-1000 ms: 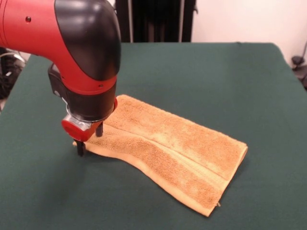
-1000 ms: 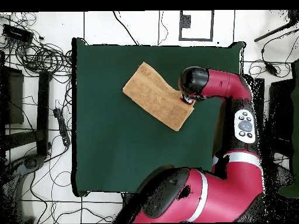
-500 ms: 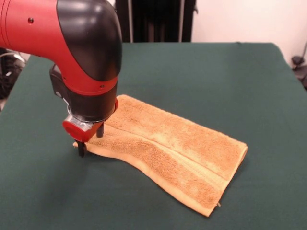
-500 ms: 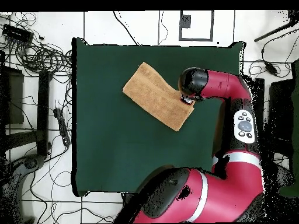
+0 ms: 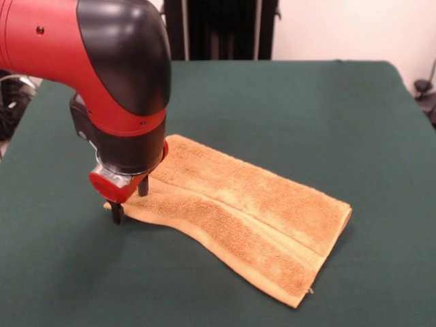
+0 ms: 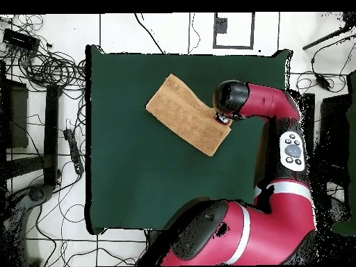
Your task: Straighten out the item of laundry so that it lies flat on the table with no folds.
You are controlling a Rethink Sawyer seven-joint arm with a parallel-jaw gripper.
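Lengthwise folded towel (image 5: 238, 211), long axis diagonal across table (image 5: 306, 102).

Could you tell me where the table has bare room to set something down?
The table is bare beyond the towel, toward its far edge and right corner, and along the near edge. It is crowded only at the towel's left end, where the hand stands open over the edge.
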